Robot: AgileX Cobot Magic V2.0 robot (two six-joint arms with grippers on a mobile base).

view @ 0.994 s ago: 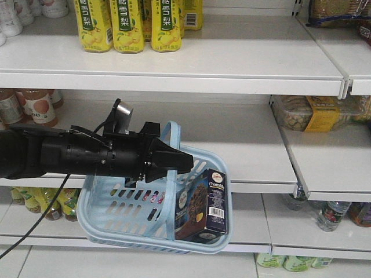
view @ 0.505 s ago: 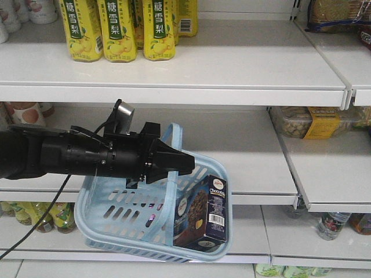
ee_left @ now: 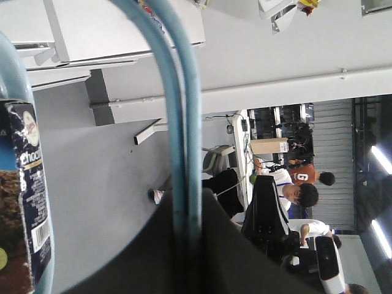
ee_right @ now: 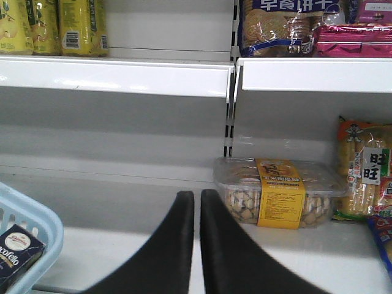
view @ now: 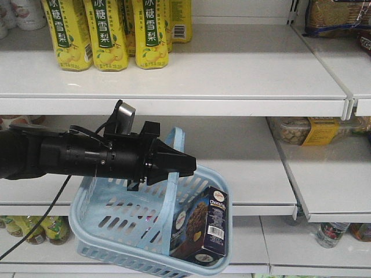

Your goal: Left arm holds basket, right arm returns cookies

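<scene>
My left pincer [view: 185, 165] gripped the handle [view: 171, 200] of the light blue plastic basket [view: 107, 226], which held a navy cookie carton [view: 203, 229]; my right pincer [ee_right: 196, 197] sat closed, empty.

The shelving sits lower in the front view than a second ago. The top shelf [view: 243, 63] has dropped, and more of the yellow bottles [view: 104, 35] shows; they have shifted left and look larger. The front edge of the middle shelf [view: 249, 197], which was level with the right rim of the basket [view: 104, 231], now meets that rim a little lower. Of the peach bottles [view: 10, 121] only a sliver is left above the left arm [view: 69, 156]. The snack tub [view: 313, 130] and the water bottle [view: 329, 234] are lower too. Against the shelves, the arm now stands higher. The basket looks larger, its bottom close to the lower edge of the view, and the cookies [view: 203, 226] sit lower under the arm.
</scene>
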